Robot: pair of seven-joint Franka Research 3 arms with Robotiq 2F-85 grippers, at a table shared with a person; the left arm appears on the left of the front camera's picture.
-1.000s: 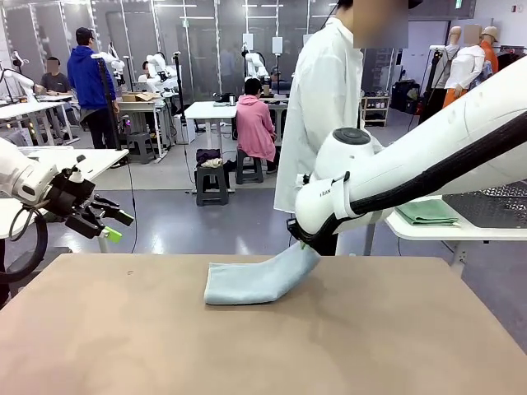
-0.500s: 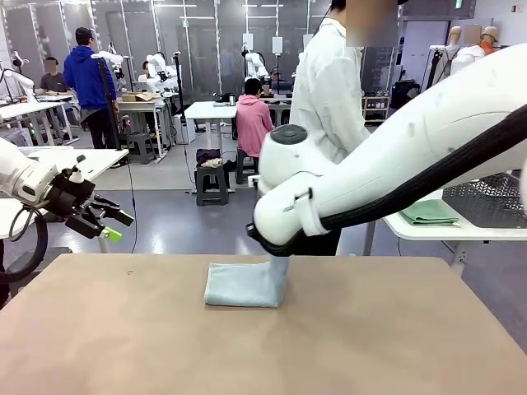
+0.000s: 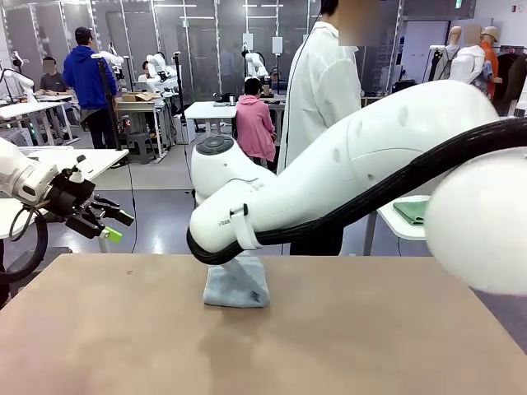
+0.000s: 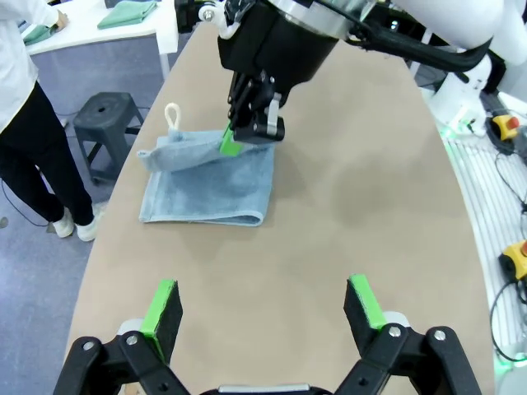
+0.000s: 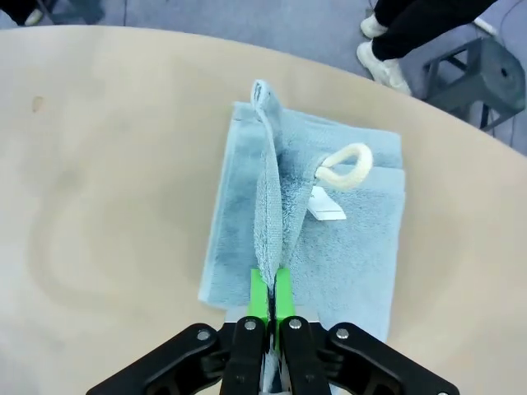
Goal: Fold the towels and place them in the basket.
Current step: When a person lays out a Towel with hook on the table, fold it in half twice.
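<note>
A pale blue-grey towel (image 3: 236,288) lies folded on the brown table, near its far edge; a white loop (image 5: 343,165) and a label show on its top. My right gripper (image 5: 271,298) is shut on a raised edge of the towel (image 5: 280,222), pinching it upright above the folded stack. From the left wrist the same right gripper (image 4: 240,140) hangs over the towel (image 4: 210,183). My left gripper (image 4: 262,309) is open with nothing between its fingers, well short of the towel, and in the front view my left gripper (image 3: 109,224) is off the table's left side.
A person in a white coat (image 3: 323,90) stands at the far side of the table. Green cloths (image 4: 128,11) lie on a side table beyond it. A dark stool (image 4: 103,123) stands near the table's far edge. The near table top (image 3: 263,346) is bare.
My right arm has swung leftward across the table, carrying the towel's lifted right end over onto the rest of the towel. The left arm has stayed still.
</note>
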